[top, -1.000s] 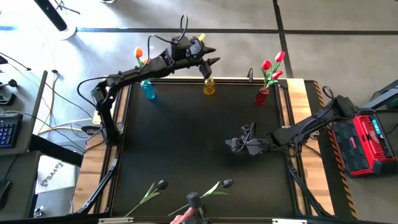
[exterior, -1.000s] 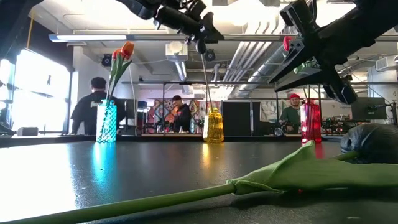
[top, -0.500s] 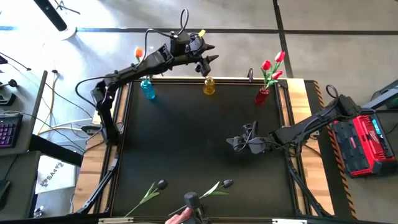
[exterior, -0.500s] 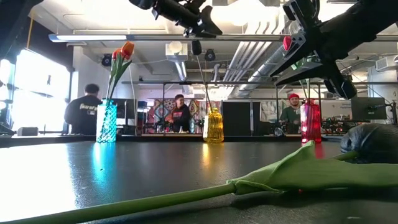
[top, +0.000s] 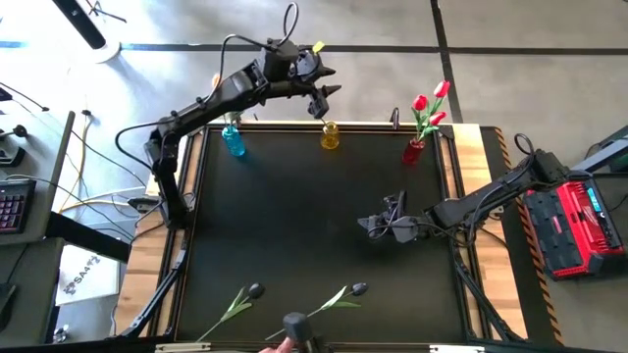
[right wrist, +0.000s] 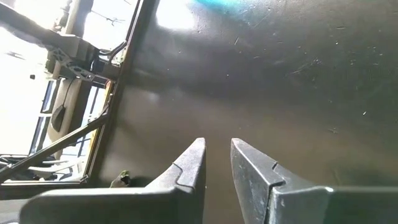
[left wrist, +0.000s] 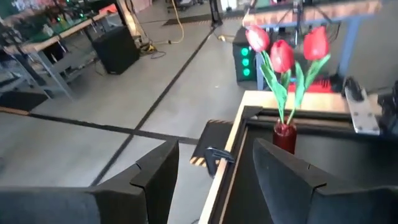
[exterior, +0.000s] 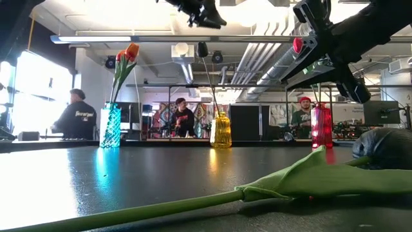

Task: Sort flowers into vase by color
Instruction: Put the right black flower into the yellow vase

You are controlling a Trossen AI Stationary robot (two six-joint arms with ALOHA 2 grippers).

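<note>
Hovering empty, jaws apart, the left gripper [top: 327, 91] sits above the yellow vase [top: 330, 135] at top centre, a black tulip [exterior: 203, 49] standing in it. Two black tulips [top: 254, 291] lie at bottom centre; the right gripper [top: 371, 225], mid-right, is narrowly parted, holding nothing. Next pick should grasp a stem mid-length, clear of leaves.

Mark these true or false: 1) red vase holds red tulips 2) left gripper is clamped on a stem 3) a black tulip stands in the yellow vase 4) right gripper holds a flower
1) True: the red vase holds red tulips.
2) False: the left gripper, above the yellow vase, is open and holds nothing.
3) True: a black tulip stands in the yellow vase.
4) False: the right gripper is over bare table, its fingers nearly together with nothing between them.
</note>
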